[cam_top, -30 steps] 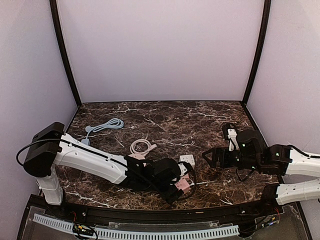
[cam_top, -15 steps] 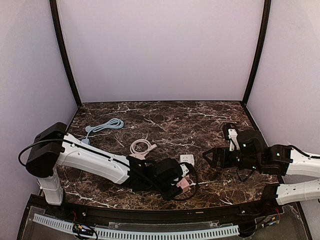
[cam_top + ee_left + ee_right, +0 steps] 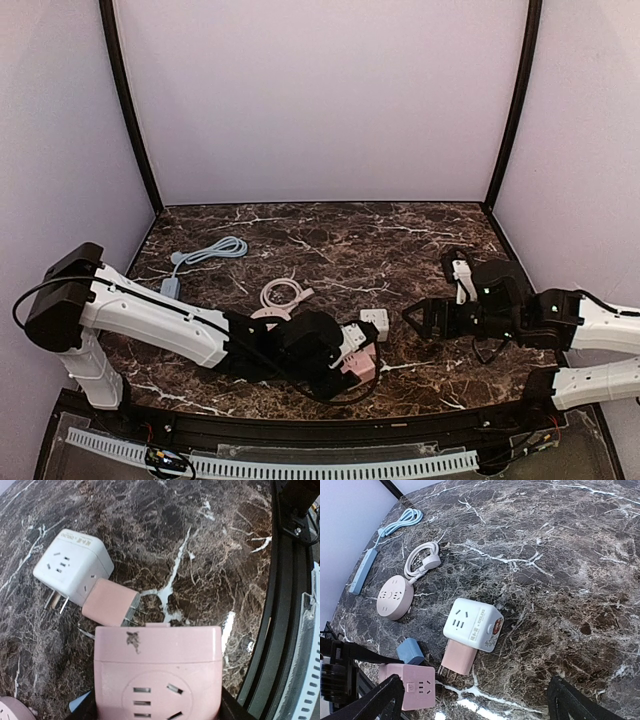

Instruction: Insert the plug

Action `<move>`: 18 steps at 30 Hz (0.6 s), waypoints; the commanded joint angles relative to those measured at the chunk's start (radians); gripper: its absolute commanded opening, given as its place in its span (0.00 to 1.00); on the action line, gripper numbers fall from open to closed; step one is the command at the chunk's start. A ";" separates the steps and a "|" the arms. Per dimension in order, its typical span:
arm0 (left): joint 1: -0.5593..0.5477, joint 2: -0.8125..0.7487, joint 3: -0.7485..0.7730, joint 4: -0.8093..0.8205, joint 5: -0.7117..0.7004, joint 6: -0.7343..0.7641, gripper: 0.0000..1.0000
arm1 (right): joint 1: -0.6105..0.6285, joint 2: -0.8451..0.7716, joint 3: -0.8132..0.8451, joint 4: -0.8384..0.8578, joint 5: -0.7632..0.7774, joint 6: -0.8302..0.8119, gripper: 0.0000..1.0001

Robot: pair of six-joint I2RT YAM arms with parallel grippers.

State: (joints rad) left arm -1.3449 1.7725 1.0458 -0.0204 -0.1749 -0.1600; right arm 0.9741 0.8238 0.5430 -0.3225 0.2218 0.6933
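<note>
A pink cube socket (image 3: 158, 670) fills the bottom of the left wrist view, its slotted face up. My left gripper (image 3: 157, 700) is shut on it, with black fingers at both sides. Just beyond lies a pink plug (image 3: 109, 602), its prongs bare and pointing toward the cube, its back against a white cube socket (image 3: 75, 567). In the top view the left gripper (image 3: 352, 362) sits near the table's front edge. My right gripper (image 3: 415, 318) hovers to the right of the white cube (image 3: 374, 321). It is open with nothing between its fingers (image 3: 380, 700).
A small blue plug (image 3: 411, 651) lies beside the pink cube (image 3: 409, 686). Farther left are a round pink socket (image 3: 395, 596) with a coiled white cord (image 3: 420, 562), and a blue power strip (image 3: 362, 570) with its cable. The black table rim (image 3: 285, 605) runs close on the right.
My left gripper has closed on the pink cube socket, and the left arm has swung a little to the left with it. The right arm has barely moved.
</note>
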 commanded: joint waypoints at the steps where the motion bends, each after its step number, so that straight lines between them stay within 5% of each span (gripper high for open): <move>1: -0.003 -0.108 -0.061 0.144 0.020 0.049 0.28 | 0.008 0.018 0.020 0.033 -0.074 0.021 0.99; 18: -0.003 -0.216 -0.317 0.564 0.048 0.289 0.21 | 0.009 0.176 0.123 0.057 -0.512 0.093 0.99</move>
State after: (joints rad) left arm -1.3449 1.6241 0.8028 0.3527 -0.1535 0.0357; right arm 0.9756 0.9527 0.6060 -0.2684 -0.1349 0.7563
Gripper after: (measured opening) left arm 0.585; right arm 0.986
